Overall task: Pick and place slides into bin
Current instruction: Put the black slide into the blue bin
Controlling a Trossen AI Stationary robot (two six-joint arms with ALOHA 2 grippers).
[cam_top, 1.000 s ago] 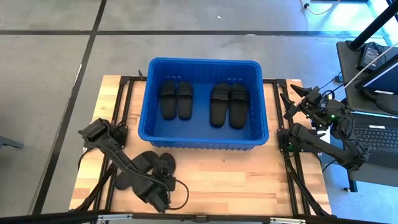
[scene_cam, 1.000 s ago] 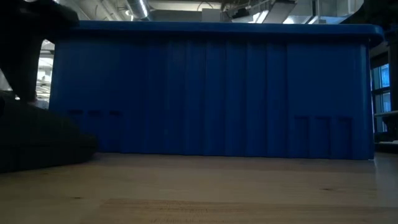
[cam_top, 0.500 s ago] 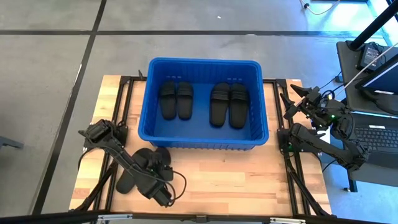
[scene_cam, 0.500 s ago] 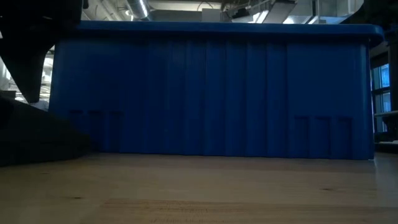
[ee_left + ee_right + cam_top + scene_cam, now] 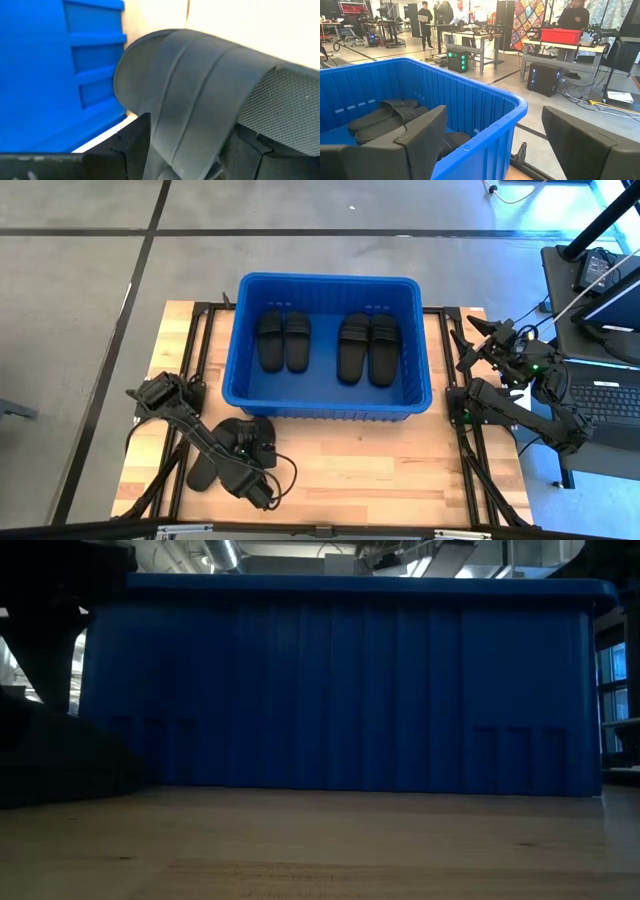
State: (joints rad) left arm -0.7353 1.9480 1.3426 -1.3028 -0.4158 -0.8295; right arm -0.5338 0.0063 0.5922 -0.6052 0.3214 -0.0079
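Observation:
The blue bin (image 5: 325, 278) stands at the table's far middle and holds two pairs of black slides (image 5: 283, 340) (image 5: 368, 348). Two more black slides lie on the table in front of the bin's left corner. One slide (image 5: 205, 470) lies flat on its sole. My left gripper (image 5: 255, 452) is low over the other slide (image 5: 248, 432) and part open around its strap. The left wrist view shows this slide's strap (image 5: 190, 75) close up, beside the bin wall (image 5: 50, 75). My right gripper (image 5: 490, 142) is open and empty by the bin's right rim (image 5: 470, 115). My left gripper has the slide's wide strap (image 5: 170, 145) between its two fingers (image 5: 132, 145), one finger against each edge of the strap. The fingers come from the table's near side, slanting down. In the low view the slide (image 5: 60, 760) rests on the table.
The bin's near wall (image 5: 340, 690) fills the low view. Bare wood lies in front of the bin toward the right (image 5: 400, 470). A desk with a keyboard (image 5: 605, 400) stands off the table's right side. People and benches (image 5: 555, 30) show in the room beyond.
My left gripper has gone a little toward the table's left edge and the bin, at the slide. That slide has shifted on the table with it, and in the low view its outline is still slanted.

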